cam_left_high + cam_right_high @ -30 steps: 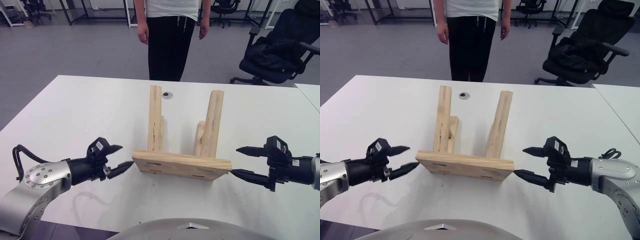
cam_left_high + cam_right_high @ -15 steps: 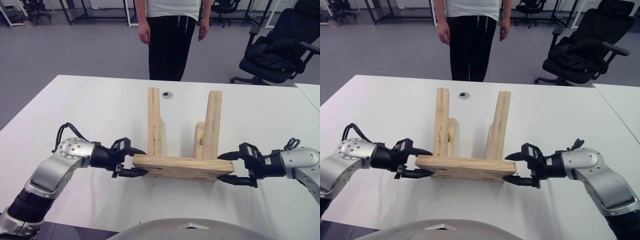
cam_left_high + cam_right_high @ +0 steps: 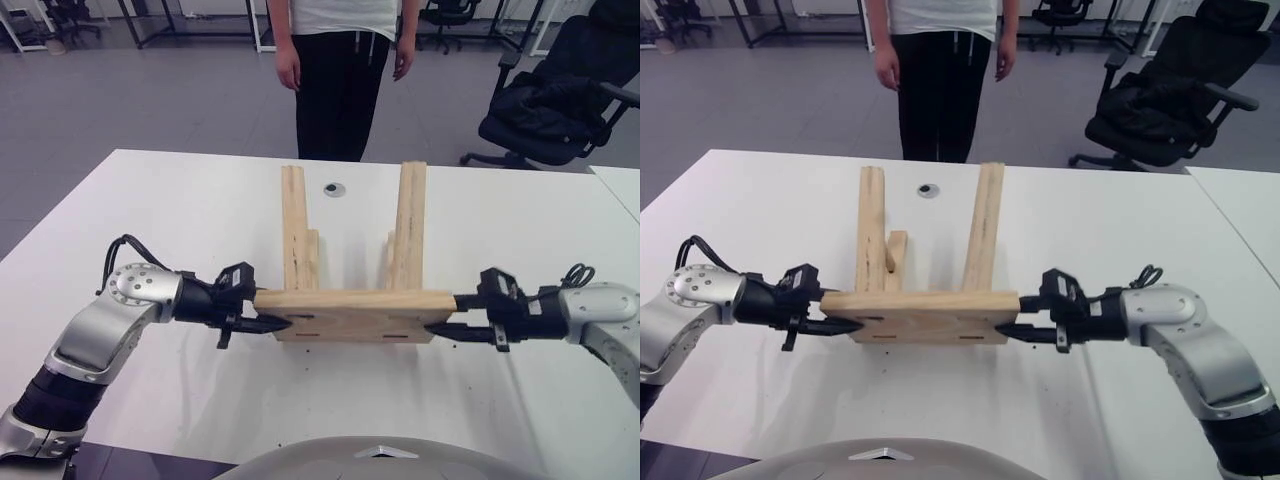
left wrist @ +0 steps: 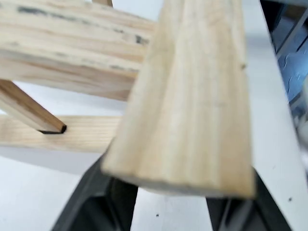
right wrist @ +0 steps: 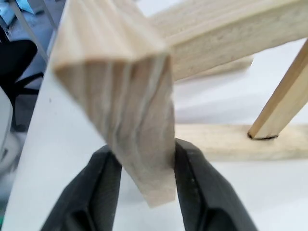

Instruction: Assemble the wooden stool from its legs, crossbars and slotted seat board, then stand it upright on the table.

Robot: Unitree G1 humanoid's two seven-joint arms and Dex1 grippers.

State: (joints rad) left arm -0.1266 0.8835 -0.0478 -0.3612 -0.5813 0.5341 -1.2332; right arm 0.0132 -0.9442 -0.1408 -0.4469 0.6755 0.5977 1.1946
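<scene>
The wooden stool is assembled and held on its side just over the white table (image 3: pixel 140 210). Its slotted seat board (image 3: pixel 350 312) faces me and its two visible legs (image 3: pixel 293 225) point away toward the far edge. My left gripper (image 3: pixel 262 320) is shut on the board's left end. My right gripper (image 3: pixel 445 322) is shut on the right end. In the left wrist view the board end (image 4: pixel 192 106) sits between black fingers (image 4: pixel 98 204), with a crossbar (image 4: pixel 26 110) behind. The right wrist view has the other end (image 5: pixel 122 106) clamped between fingers (image 5: pixel 91 197).
A small round grommet (image 3: pixel 331 188) lies in the table beyond the legs. A person stands behind the far edge. An office chair (image 3: pixel 555 100) is at the back right, and a second table's corner (image 3: pixel 622 190) shows at the right.
Both grippers came inward from open positions beside the board and shut on its two ends. The stool has moved a little farther back.
</scene>
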